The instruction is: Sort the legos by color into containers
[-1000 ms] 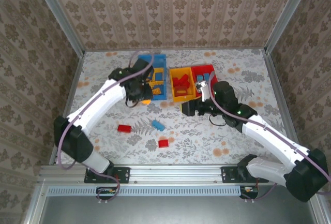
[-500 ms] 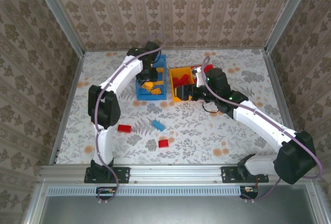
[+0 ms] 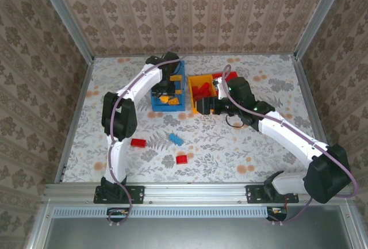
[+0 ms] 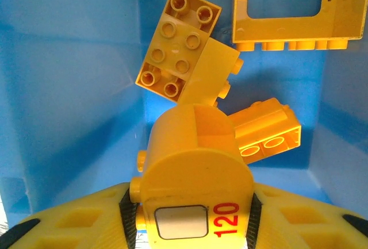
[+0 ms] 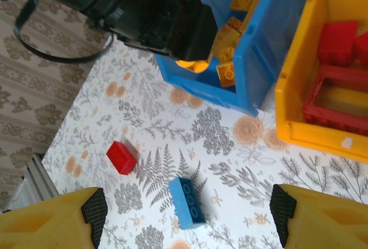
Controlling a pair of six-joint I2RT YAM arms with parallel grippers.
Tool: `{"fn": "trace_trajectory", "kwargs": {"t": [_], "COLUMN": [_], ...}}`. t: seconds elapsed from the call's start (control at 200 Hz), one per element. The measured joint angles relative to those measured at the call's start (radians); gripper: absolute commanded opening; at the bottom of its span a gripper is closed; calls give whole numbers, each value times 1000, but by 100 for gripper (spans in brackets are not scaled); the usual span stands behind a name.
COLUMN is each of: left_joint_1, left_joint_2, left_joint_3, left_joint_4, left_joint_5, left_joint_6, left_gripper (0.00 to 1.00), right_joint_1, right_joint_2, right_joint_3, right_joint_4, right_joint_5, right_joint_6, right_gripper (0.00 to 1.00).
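My left gripper (image 4: 191, 206) is letting go of a rounded yellow brick (image 4: 192, 163) marked 120 low inside the blue bin (image 4: 69, 88), over several yellow bricks (image 4: 181, 45). From above, the left gripper (image 3: 167, 86) hangs over that blue bin (image 3: 171, 104). The yellow bin (image 3: 202, 108) holds red bricks (image 5: 338, 41). My right gripper (image 3: 209, 107) stands open at the yellow bin's front, above the table. Below the right gripper (image 5: 188, 210) lies a blue brick (image 5: 187, 203), with a red brick (image 5: 121, 157) to its left. The red bin (image 3: 217, 77) is mostly hidden behind my right arm.
Loose on the patterned table (image 3: 259, 145) lie a red brick (image 3: 138, 142), a blue brick (image 3: 175, 140) and another red brick (image 3: 181, 159). Papered walls enclose the table on three sides. The right half of the table has open room.
My left gripper carried the yellow brick from the blue bin's front edge to inside the bin. My right gripper drew back toward the yellow bin, still open.
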Motion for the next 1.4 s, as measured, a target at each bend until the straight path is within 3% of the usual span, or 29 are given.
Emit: {"fn": "trace_trajectory", "kwargs": {"t": [0.325, 0.52, 0.665, 0.835, 1.025, 1.215, 1.4], "left_joint_1": [-13, -27, -54, -59, -60, -66, -66], "left_joint_2": [-27, -134, -316, -617, -951, -1247, -1376], "left_joint_3": [0, -15, -108, -361, -666, -859, -918], "left_joint_4": [-4, -2, 25, 65, 97, 97, 91], "left_joint_5": [0, -3, -11, -16, -3, 35, 80], "left_joint_6": [0, -6, -37, -93, -138, -145, -145], "left_gripper": [58, 63, 64, 65, 63, 63, 63], "right_joint_1": [8, 56, 134, 272, 372, 419, 433], "right_joint_2": [0, 0, 0, 21, 211, 430, 581], "right_joint_3": [0, 0, 0, 4, 70, 185, 280], "right_joint_4": [-84, -121, -140, -167, -204, -247, -265], "right_joint_5": [29, 86, 131, 187, 222, 279, 344], "right_joint_6": [-55, -95, -139, -227, -298, -343, -364], "right_gripper": [79, 78, 78, 84, 85, 78, 68]}}
